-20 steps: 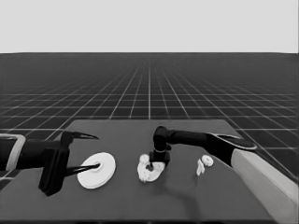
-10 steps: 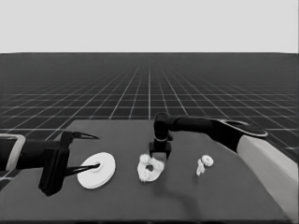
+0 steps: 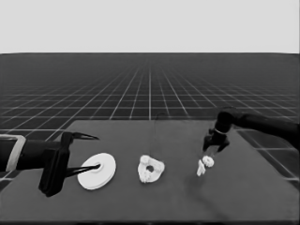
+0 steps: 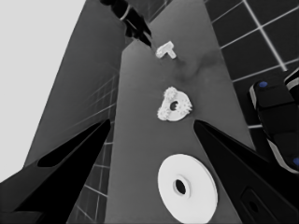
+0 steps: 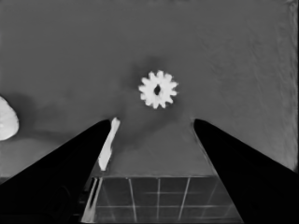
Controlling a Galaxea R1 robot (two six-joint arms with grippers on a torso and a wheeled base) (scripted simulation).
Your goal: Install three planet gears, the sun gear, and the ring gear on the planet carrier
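Observation:
The smaller round part [image 3: 151,168] lies mid-table with toothed gears sitting on it, and it also shows in the left wrist view [image 4: 175,106]. To its right, one loose gear [image 3: 207,161] lies beside the thin white piece [image 3: 200,168]. My right gripper [image 3: 215,144] hovers just above and behind that gear, open with nothing in it. In the right wrist view the gear [image 5: 158,89] lies ahead of the open right gripper [image 5: 153,122], and the thin white piece [image 5: 109,144] lies by one finger. The larger round part [image 3: 96,171] lies at the left under my waiting, open left gripper [image 3: 96,151].
The table's right edge and the floor grid lie close behind the right gripper [image 5: 159,200]. In the left wrist view, dark machinery with blue lights [image 4: 275,116] stands past the table's edge. The right arm [image 4: 133,23] reaches over the far end there.
The right arm has swung away from the smaller round part to the right and now hangs over the loose gear and thin white piece. The left arm has not moved.

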